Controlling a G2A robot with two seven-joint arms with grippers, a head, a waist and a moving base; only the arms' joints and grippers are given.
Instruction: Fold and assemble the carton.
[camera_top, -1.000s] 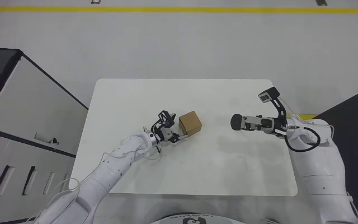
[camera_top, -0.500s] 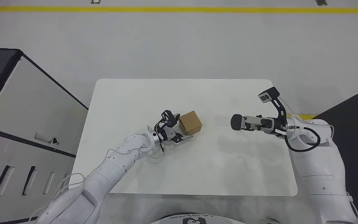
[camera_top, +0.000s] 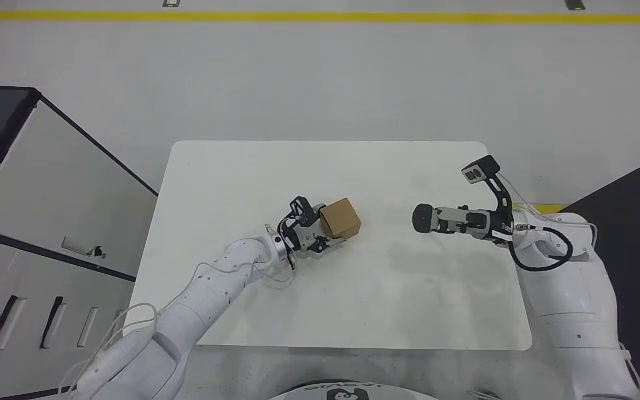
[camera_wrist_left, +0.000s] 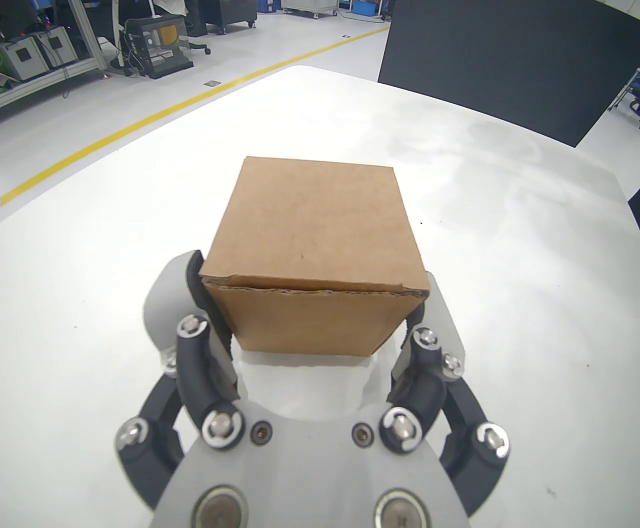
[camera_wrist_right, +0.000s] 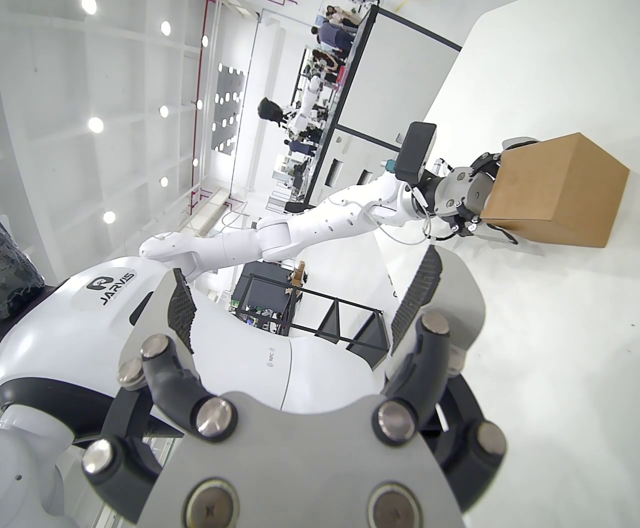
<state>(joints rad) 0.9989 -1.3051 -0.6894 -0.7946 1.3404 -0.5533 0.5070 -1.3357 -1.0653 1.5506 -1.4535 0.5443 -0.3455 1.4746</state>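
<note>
A closed brown carton (camera_top: 340, 217) stands on the white table (camera_top: 400, 300) at about its middle. My left gripper (camera_top: 316, 236) is at the carton's near-left end. In the left wrist view the carton (camera_wrist_left: 315, 250) sits between the spread fingers of my left gripper (camera_wrist_left: 310, 285), which flank its near corners; I cannot tell whether they press on it. The right wrist view shows the carton (camera_wrist_right: 555, 190) with the left gripper (camera_wrist_right: 505, 192) at its end. My right gripper (camera_top: 420, 217) hovers open to the carton's right, pointing at it, and holds nothing (camera_wrist_right: 305, 270).
A dark-framed cabinet (camera_top: 40, 180) stands off the table's left side. A yellow floor line (camera_top: 320, 16) runs beyond the far edge. A black panel (camera_wrist_left: 500, 60) stands past the table's right end. Bare tabletop lies between the carton and the right gripper.
The left gripper has slid forward towards the carton, so that its fingers now straddle the near end. The carton and the right arm have stayed put.
</note>
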